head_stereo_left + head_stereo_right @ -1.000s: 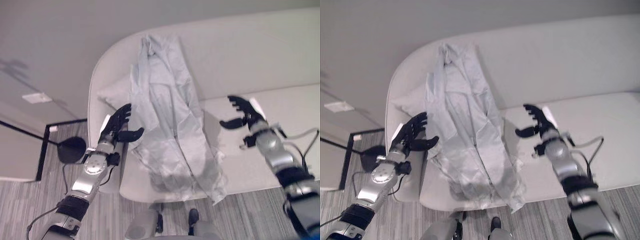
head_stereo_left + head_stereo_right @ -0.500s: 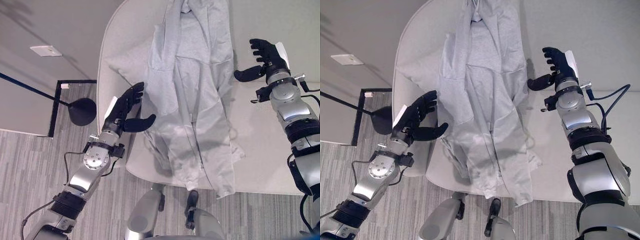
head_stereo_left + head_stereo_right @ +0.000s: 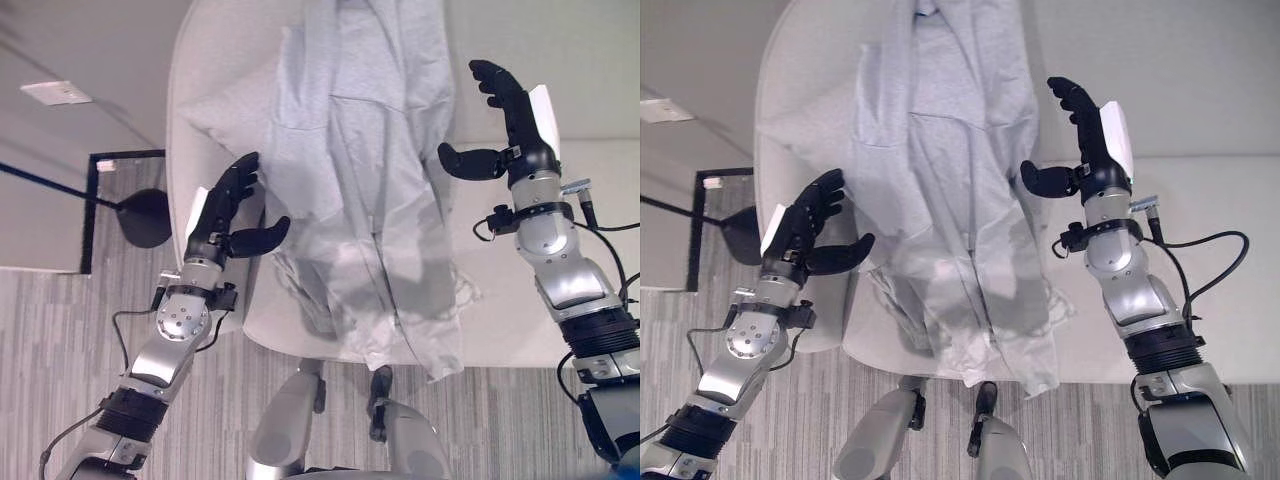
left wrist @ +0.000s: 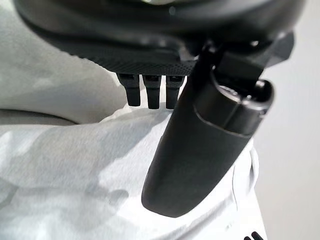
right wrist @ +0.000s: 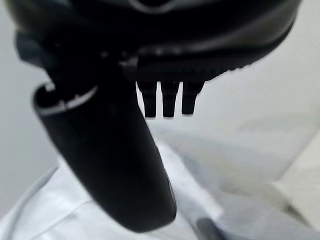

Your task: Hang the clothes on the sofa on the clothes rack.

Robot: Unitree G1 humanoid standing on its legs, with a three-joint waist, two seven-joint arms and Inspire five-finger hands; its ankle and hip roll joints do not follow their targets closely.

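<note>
A light grey garment lies draped down the sofa's backrest and seat, its hem hanging over the front edge. My left hand hovers open beside the garment's left edge, above the sofa's rounded end, thumb pointing at the cloth. Open as well, my right hand is raised just right of the garment's upper part, with its thumb reaching toward the cloth. Neither hand holds anything. In the left wrist view the garment spreads close beneath my straight fingers. In the right wrist view the garment lies below my right hand's fingers.
A dark floor-lamp base with a thin black pole stands on the striped floor left of the sofa. A white plate sits on the wall at far left. The sofa seat stretches bare to the right of the garment.
The camera has shifted, so the sofa and garment sit differently in the picture. My right hand has come closer to the garment's right edge; my left hand stays open beside its left edge.
</note>
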